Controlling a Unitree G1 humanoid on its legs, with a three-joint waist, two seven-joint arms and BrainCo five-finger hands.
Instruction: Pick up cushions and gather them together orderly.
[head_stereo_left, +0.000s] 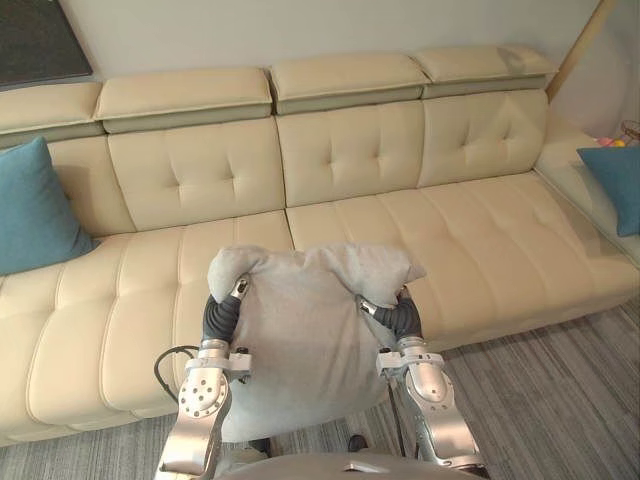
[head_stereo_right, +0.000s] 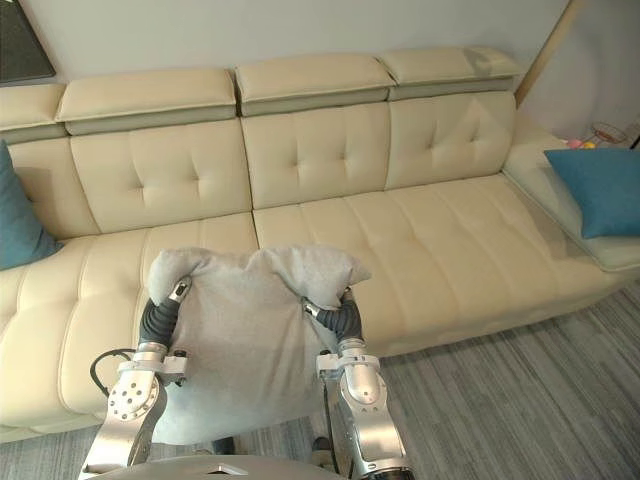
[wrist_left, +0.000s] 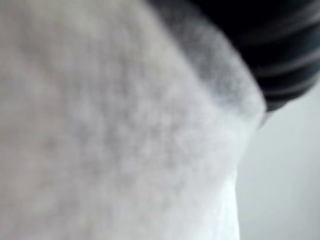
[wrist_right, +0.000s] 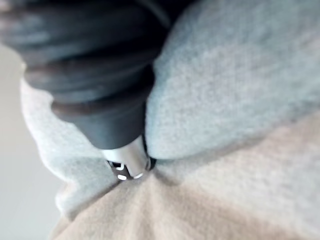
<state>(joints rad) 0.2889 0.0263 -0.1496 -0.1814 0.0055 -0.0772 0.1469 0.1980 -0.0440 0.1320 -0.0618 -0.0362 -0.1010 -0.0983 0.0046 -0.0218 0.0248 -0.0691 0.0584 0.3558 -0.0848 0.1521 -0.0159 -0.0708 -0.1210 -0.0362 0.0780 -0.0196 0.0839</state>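
I hold the grey cushion (head_stereo_left: 300, 340), lower centre of frame before the sofa (head_stereo_left: 450, 230), squeezed between my left hand (head_stereo_left: 220, 318) and right hand (head_stereo_left: 398, 318) so it cannot slip; pinching or flat-pressed, I cannot tell

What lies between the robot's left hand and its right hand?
A grey cushion spans the whole gap between the left hand and the right hand, in front of the cream sofa; both eye views show it.

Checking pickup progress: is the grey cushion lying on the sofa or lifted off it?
Lifted: grey cushion hangs before the sofa, gripped by left hand and right hand.
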